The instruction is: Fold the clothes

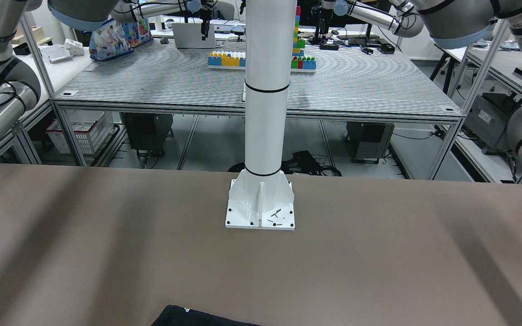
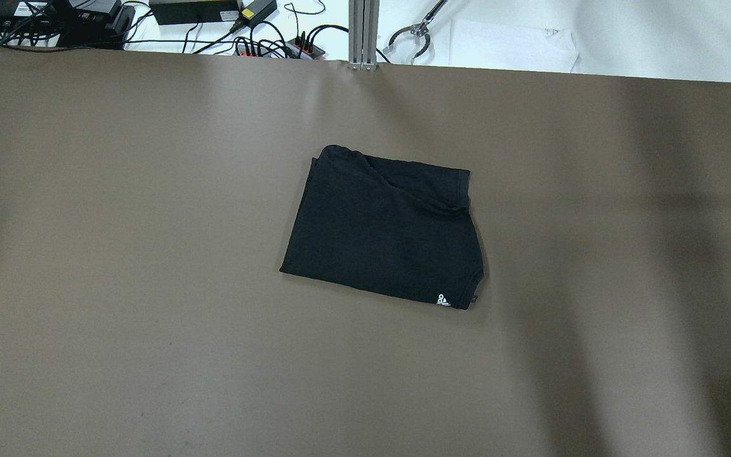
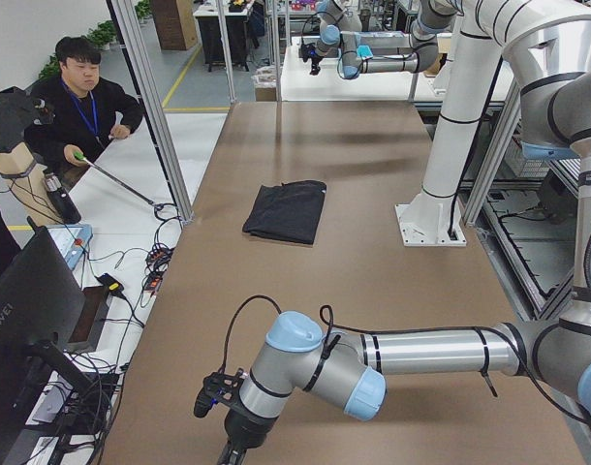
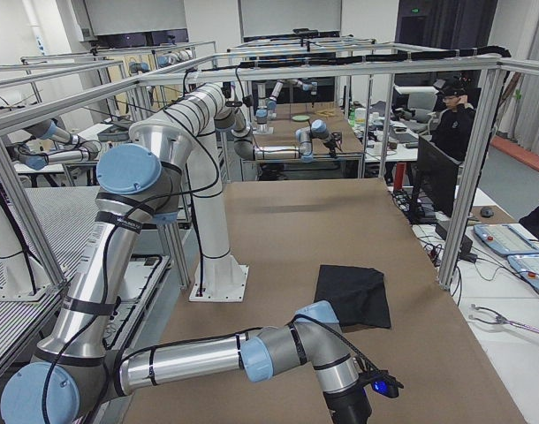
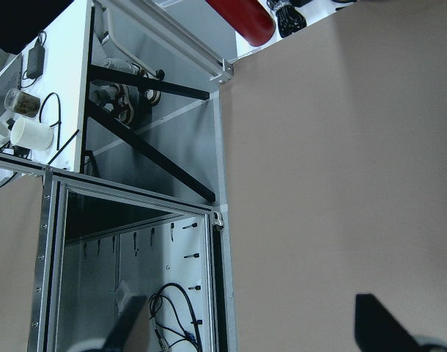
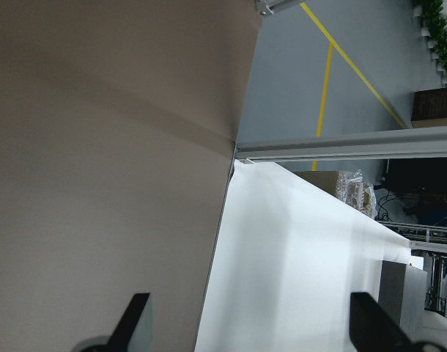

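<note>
Lying folded, black clothes (image 2: 384, 228) show a white logo (image 2: 443, 299); left gripper (image 5: 254, 326) and right gripper (image 6: 253, 319) gape empty.

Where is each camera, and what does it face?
Front: across the table, facing white pole; elbows at both edges.
Overhead: above, looking down on the clothes; no arm.
Exterior left: table end; left arm near.
Exterior right: opposite end; right arm near.
Left wrist: open left gripper over table edge.
Right wrist: open right gripper, likewise.
Overhead and sides share the clothes.
</note>
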Robot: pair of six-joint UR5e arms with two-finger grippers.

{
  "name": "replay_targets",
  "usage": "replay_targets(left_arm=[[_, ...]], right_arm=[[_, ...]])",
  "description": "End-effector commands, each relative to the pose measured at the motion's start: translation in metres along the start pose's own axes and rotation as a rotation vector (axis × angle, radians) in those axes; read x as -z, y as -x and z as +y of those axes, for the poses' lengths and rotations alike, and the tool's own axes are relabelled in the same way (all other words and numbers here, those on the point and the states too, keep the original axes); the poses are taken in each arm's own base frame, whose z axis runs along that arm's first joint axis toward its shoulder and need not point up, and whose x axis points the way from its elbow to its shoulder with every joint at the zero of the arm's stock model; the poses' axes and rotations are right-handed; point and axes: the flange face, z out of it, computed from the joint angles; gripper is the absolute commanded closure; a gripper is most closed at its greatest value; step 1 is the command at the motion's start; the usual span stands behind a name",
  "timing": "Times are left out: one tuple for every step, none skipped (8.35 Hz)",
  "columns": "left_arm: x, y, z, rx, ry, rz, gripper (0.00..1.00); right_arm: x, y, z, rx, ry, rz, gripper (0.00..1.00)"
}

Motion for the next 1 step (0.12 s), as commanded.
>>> replay_targets(left_arm=[[0.0027, 0.0061, 0.0030, 0.006, 0.004, -0.040, 0.00]], right_arm=[[-0.0226, -0.0107, 0.0027, 0.004, 0.058, 0.106, 0.06]])
